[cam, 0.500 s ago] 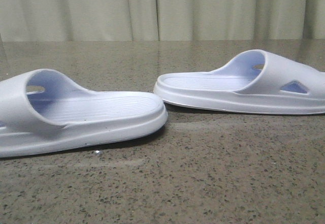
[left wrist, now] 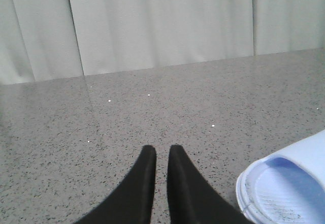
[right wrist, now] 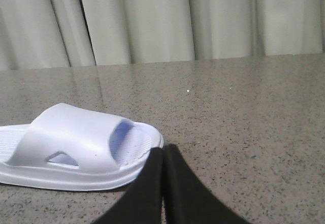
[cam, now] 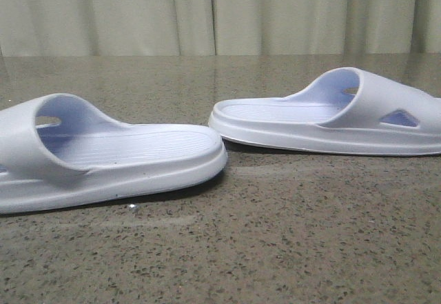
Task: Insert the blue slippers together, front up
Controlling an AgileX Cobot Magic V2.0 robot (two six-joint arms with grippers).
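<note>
Left jaws (left wrist: pixel 162 153): nearly closed, empty; one of the blue slippers (left wrist: pixel 284 188) at their 4 o'clock.
Right jaws (right wrist: pixel 163 153): closed, empty; other slipper (right wrist: pixel 76 148) at 9 o'clock.
Desk (cam: pixel 275 249): both slippers sole-down, apart.

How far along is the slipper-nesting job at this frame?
Nothing looks done yet. The left slipper and the right slipper both lie sole-down and apart on the speckled table. Nothing is in hand: the left gripper and the right gripper are shut and empty, each near a slipper. Grasping, aligning and inserting them together are all left.
</note>
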